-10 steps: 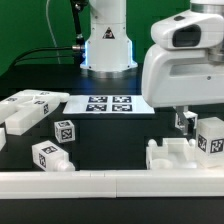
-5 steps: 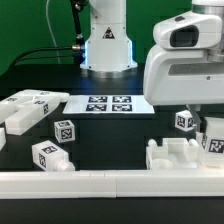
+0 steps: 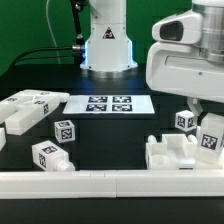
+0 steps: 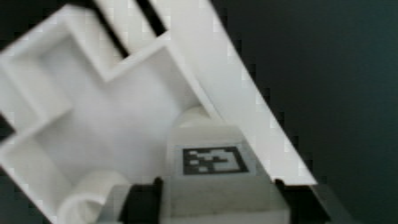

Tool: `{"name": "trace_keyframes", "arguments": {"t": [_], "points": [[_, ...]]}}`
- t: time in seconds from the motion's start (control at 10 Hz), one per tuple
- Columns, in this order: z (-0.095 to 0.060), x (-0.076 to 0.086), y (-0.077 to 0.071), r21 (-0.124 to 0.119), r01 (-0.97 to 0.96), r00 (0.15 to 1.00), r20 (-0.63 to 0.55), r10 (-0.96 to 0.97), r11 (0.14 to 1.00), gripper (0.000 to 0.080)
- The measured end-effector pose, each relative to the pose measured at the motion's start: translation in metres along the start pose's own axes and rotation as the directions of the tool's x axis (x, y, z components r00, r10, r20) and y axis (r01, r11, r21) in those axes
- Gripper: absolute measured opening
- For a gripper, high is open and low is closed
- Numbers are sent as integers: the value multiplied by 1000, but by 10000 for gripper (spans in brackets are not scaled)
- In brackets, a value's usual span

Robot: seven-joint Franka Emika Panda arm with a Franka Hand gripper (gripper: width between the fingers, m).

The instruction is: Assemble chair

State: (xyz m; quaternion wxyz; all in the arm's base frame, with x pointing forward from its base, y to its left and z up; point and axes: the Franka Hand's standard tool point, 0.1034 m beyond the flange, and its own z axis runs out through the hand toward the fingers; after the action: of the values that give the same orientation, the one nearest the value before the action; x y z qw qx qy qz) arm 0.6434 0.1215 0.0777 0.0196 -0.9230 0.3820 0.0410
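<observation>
My gripper (image 4: 217, 206) is shut on a white blocky chair piece (image 4: 214, 158) with a square tag on its face; dark fingers (image 4: 153, 200) press both its sides. In the exterior view this piece (image 3: 211, 137) stands at the far right under the arm's big white hand (image 3: 186, 58), on the corner of a notched white chair panel (image 3: 168, 155). The same panel (image 4: 86, 100) lies below the piece in the wrist view. A small tagged piece (image 3: 184, 121) stands just behind the panel.
A long white border rail (image 3: 90, 181) runs along the front. Tagged chair parts lie at the exterior view's left: two panels (image 3: 30, 104), a block (image 3: 64, 131), another block (image 3: 49, 155). The marker board (image 3: 110, 104) lies mid-table, before the robot base (image 3: 106, 45).
The hand has closed on the piece.
</observation>
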Motion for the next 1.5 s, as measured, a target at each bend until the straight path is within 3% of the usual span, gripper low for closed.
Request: {"name": "trace_keyframes", "arguments": {"t": [0.2,0.3,0.5,0.6,0.7,0.8,0.9,1.3,1.4,1.5], "points": [[0,-1,-3,9,-238,971,3,238,971,287],[-1,1,-7,39,-374,927,8,374,926,287],[-1,2,-7,43,-458,889,14,458,888,287],[0,1,-6,39,-377,926,9,377,925,287],[0,0,-5,28,-295,955,4,295,955,350],[-1,-1,-4,14,-200,980,2,200,980,535],[-1,0,-4,10,-72,997,-9,73,997,617],[-1,3,-3,5,264,964,-23,-264,965,649],[-2,13,-7,3,465,878,-129,-461,885,649],[-1,11,-7,14,481,865,-168,-472,877,649]]}}
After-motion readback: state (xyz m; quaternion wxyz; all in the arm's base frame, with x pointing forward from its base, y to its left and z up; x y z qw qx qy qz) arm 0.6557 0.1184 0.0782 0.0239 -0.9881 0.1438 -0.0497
